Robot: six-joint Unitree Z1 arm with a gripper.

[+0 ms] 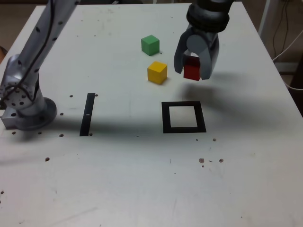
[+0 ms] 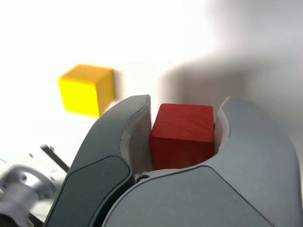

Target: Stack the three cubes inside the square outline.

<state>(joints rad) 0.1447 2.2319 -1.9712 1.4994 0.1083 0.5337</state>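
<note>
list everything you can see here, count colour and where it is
red cube: 1, red, clamped between the gripper's jaws, lifted off the table, beyond the square outline
yellow cube: 1, yellow, on the table, to the exterior view's left of the red cube
green cube: 1, green, on the table, just beyond the yellow cube, apart from it
square outline: 1, black frame with white centre, nothing inside it, nearer the camera than the cubes
straight strip: 1, black, flat on the table, to the exterior view's left of the outline
table: 1, white, speckled with small dark marks
cables: a few, pale, off the table at the exterior view's right edge
arm base: 1, silver-grey, at the exterior view's left
gripper: 1, dark grey, shut on the red cube
</note>
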